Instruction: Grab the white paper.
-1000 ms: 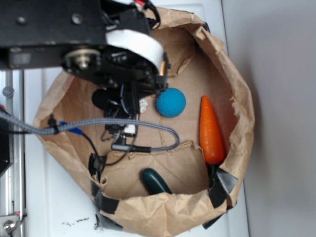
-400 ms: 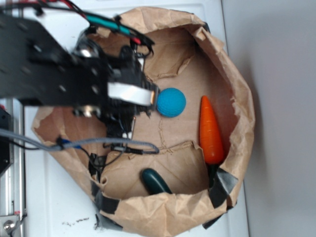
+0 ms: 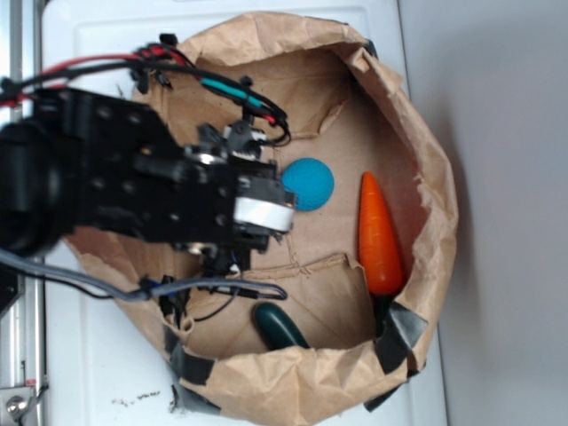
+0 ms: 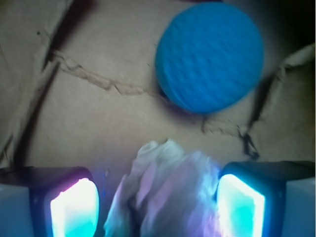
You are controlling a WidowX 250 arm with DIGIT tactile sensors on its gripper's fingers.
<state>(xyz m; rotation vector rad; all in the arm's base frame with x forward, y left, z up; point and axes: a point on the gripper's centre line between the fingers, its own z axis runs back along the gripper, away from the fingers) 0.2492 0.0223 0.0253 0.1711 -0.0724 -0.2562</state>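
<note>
In the wrist view the crumpled white paper [image 4: 168,192] lies on the brown bag floor between my gripper [image 4: 158,207] fingers. The gripper is open. The right pad [image 4: 242,205] is against the paper's side, while a narrow gap separates the left pad [image 4: 74,207] from it. The blue ball [image 4: 210,54] lies just beyond the paper. In the exterior view the black arm [image 3: 133,191] covers the paper and the fingers; the blue ball [image 3: 308,184] shows right beside the arm's tip.
Everything sits inside a rolled-down brown paper bag [image 3: 426,160] on a white surface. An orange carrot [image 3: 379,235] lies along the right wall. A dark green object [image 3: 280,326] lies by the near wall. Cables [image 3: 213,286] trail over the bag's left edge.
In the exterior view the arm has swung down, low over the bag floor. It now covers the white scrap that showed beside the ball a second ago.
</note>
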